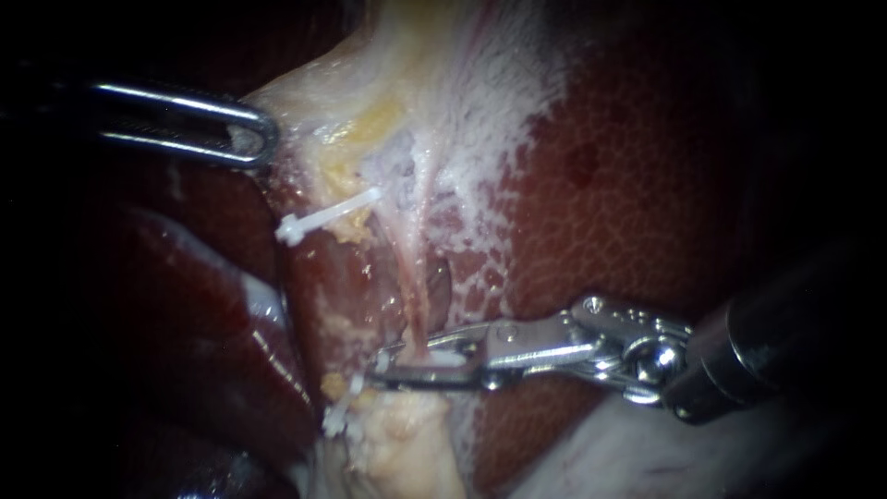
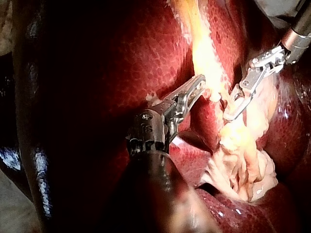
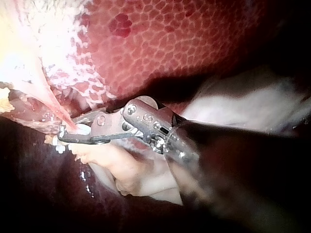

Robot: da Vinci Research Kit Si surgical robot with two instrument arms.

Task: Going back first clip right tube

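Low in the centre of the endoscope view, the right instrument [image 1: 383, 367] reaches in from the right edge. Its jaws are closed from above and below on a white clip [image 1: 443, 357] that sits around the pink tube [image 1: 413, 296]. At the upper left of the frame, the left instrument [image 1: 263, 139] has its jaws clamped together on the edge of pale fatty tissue [image 1: 323, 102]. A second white clip [image 1: 328, 215] lies slanted just left of the tube, higher up. A third clip [image 1: 337, 418] shows below and left of the right instrument's jaws. Dark red liver [image 1: 628, 203] fills the right side.
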